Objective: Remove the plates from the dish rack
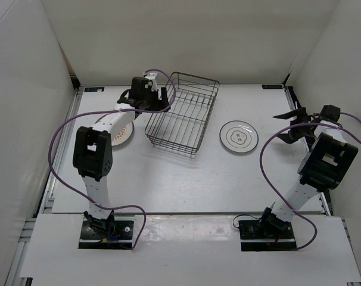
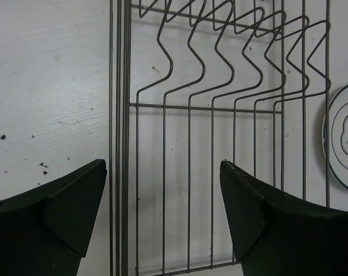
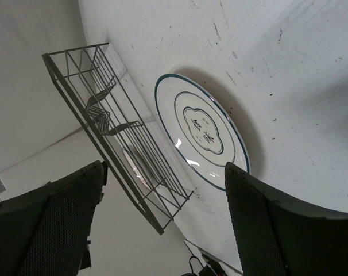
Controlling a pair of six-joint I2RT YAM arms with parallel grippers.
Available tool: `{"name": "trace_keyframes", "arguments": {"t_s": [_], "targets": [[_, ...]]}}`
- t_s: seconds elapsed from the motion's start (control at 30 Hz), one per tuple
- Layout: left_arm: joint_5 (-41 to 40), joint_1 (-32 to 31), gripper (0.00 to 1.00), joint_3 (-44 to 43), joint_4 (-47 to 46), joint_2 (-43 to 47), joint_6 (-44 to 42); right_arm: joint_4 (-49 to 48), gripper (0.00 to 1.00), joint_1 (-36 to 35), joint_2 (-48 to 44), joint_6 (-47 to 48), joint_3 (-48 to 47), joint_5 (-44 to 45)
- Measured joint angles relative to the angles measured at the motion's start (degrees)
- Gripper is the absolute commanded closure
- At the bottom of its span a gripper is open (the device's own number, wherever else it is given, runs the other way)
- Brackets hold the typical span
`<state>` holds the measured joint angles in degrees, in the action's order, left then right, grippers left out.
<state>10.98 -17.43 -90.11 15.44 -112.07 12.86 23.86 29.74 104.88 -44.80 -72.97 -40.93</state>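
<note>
The black wire dish rack (image 1: 183, 113) stands mid-table with no plate in it. The white plate with grey rings (image 1: 238, 136) lies flat to its right. An orange-patterned plate (image 1: 120, 130) lies to its left, partly hidden under the left arm; I cannot tell if another lies beneath it. My left gripper (image 1: 167, 99) is open and empty over the rack's left side, with rack wires (image 2: 220, 115) below its jaws (image 2: 162, 167). My right gripper (image 1: 282, 125) is open and empty to the right of the ringed plate (image 3: 203, 135), facing it (image 3: 165, 165).
White walls enclose the table on the left, back and right. The rack (image 3: 116, 132) sits skewed. Purple cables loop from both arms. The ringed plate's edge shows at the right of the left wrist view (image 2: 343, 135).
</note>
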Motion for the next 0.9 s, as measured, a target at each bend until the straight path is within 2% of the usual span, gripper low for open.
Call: {"name": "trace_keyframes", "arguments": {"t_s": [0.03,0.07,0.13,0.17,0.27,0.33,0.4,0.47,0.7,0.87,0.9], "targets": [[0.2,0.0,0.2,0.3,0.2,-0.3,0.0,0.0,0.12,0.1,0.0,0.0,0.0,0.0],[0.5,0.0,0.29,0.4,0.6,-0.8,-0.2,0.0,0.12,0.2,0.0,0.1,0.0,0.0],[1.0,0.1,0.38,0.4,1.0,-1.6,-0.1,0.1,0.12,0.3,0.0,0.2,0.0,0.0],[1.6,0.4,0.48,0.4,1.1,-2.0,0.0,0.1,0.12,0.3,0.0,0.3,0.0,0.0],[2.1,0.9,0.61,0.5,1.4,-2.6,1.0,0.2,0.12,0.3,0.0,0.3,0.0,0.0],[2.1,0.8,0.63,1.2,1.3,-2.6,1.7,0.2,0.12,0.4,0.0,0.3,0.0,0.0],[1.8,0.4,0.71,2.4,1.0,-2.5,2.2,0.2,0.12,0.5,0.0,0.3,0.0,0.0],[0.5,0.0,0.73,4.0,0.4,-2.3,2.5,0.2,0.12,0.6,0.0,0.3,0.0,-0.1],[-6.3,-3.6,0.92,9.6,-0.9,0.9,4.0,0.2,0.12,0.7,0.0,0.3,0.0,-0.2],[-11.5,-5.8,0.95,12.9,-1.0,3.5,6.2,0.2,0.12,0.7,0.0,0.3,0.0,-0.2],[-12.2,-6.0,0.98,13.1,-1.0,3.8,6.4,0.2,0.12,0.7,0.0,0.3,0.0,-0.2]]}}
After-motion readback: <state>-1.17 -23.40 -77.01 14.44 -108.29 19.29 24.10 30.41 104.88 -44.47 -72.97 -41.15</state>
